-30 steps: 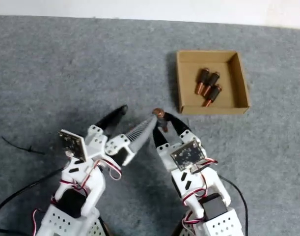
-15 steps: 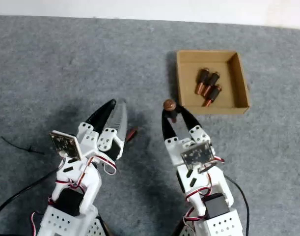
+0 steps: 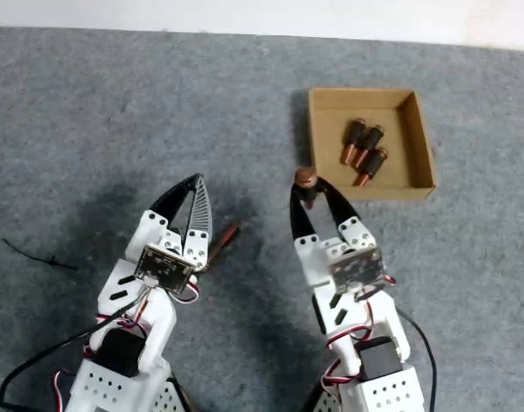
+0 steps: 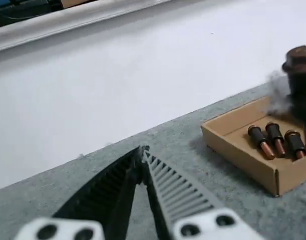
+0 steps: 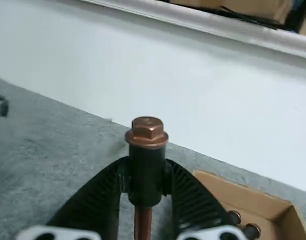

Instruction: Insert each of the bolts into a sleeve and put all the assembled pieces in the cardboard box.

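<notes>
My right gripper (image 3: 307,199) is shut on a black sleeve (image 5: 144,175) with a copper bolt (image 5: 146,132) through it, held upright above the grey mat. It hangs just short of the near left corner of the cardboard box (image 3: 314,146). Three assembled pieces (image 3: 364,152) lie inside the box. My left gripper (image 3: 196,182) is shut on nothing, to the left of the held piece and apart from it. In the left wrist view its fingertips (image 4: 141,151) meet, with the held bolt (image 4: 299,59) and the box (image 4: 243,155) beyond.
A small reddish-brown piece (image 3: 226,238) lies on the mat beside the left arm. A thin black tie (image 3: 30,255) lies at the far left. The mat ends at a white wall (image 3: 262,15) behind the box.
My left gripper has come off the bolt, swung left and shut. My right gripper has carried the bolt and sleeve up and right, closer to the box.
</notes>
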### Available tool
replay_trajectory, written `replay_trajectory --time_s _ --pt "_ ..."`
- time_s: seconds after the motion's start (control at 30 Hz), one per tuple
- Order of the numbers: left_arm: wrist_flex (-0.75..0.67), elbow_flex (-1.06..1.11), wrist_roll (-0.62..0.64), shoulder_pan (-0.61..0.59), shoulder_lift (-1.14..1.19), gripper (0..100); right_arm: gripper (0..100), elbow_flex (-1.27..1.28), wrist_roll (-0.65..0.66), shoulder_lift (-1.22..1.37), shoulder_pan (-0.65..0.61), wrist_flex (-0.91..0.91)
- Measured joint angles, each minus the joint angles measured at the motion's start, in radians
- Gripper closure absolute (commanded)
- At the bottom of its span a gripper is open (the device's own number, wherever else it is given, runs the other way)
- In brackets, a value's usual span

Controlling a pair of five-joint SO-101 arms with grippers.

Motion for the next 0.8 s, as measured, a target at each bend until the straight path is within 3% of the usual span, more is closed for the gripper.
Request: replay_trajectory --time_s 0.43,0.6,0.8 --pt "0.0 0.002 -0.014 -0.014 0.026 99 99.4 0.0 -0.074 0.0 0.075 0.074" --pt "-0.158 0.008 -0.017 -0.014 0.226 99 99.4 0.0 -0.115 0.0 0.103 0.074" --pt "-0.311 -0.077 -0.017 -0.037 0.634 99 99.4 -0.005 -0.121 0.0 0.104 0.074"
